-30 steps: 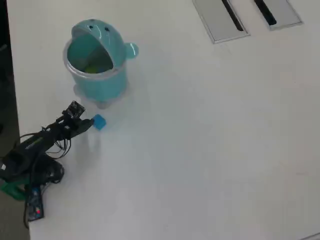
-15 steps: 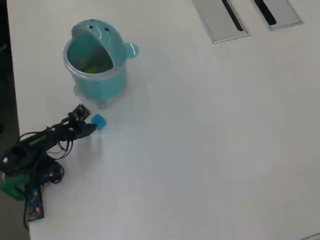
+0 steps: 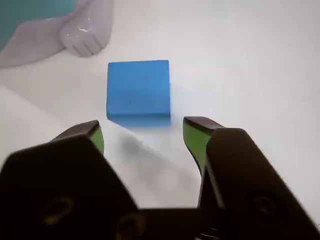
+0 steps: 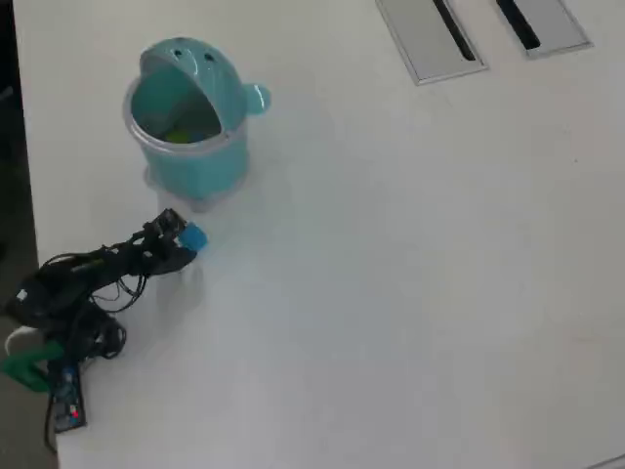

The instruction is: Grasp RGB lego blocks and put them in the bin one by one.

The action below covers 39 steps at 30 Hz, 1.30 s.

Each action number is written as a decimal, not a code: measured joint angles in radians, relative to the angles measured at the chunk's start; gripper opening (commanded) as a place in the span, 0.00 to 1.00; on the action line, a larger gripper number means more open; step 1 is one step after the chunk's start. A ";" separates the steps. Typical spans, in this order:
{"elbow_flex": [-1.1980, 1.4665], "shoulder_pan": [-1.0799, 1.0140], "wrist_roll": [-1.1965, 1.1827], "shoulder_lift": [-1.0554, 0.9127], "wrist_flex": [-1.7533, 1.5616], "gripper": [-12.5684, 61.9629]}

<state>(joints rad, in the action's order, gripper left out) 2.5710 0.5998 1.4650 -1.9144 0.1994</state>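
A blue lego block (image 3: 138, 91) lies on the white table, seen small in the overhead view as the blue block (image 4: 194, 236) just below the teal bin (image 4: 187, 122). The bin's lid is flipped open, and something lime green (image 4: 180, 133) shows inside. My gripper (image 3: 144, 131) is open, its green-padded fingertips (image 3: 195, 136) just short of the block, nothing between them. In the overhead view the gripper (image 4: 180, 246) reaches the block from the left. A foot of the bin (image 3: 85, 35) shows at the wrist view's upper left.
Two flat grey panels (image 4: 430, 37) with dark slots lie at the table's far edge. The arm's base and cables (image 4: 54, 332) sit at the left table edge. White tabletop (image 4: 410, 274) stretches to the right.
The arm has stretched further right toward the blue block, and the gripper end now sits right at it. Block and bin have not moved.
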 measured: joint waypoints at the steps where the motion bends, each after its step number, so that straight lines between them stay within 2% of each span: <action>1: -0.012 0.000 0.000 0.020 -0.009 0.56; 10: -0.071 0.000 0.000 0.114 -0.075 0.55; 21: -0.078 0.066 0.000 0.196 -0.183 0.37; 24: -0.078 0.080 0.000 0.196 -0.187 0.37; 31: -0.078 0.092 0.000 0.106 -0.178 0.37; 39: -0.213 0.143 0.000 -0.046 -0.015 0.37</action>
<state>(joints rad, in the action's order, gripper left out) 2.3577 0.7424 1.4650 -1.9604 0.1841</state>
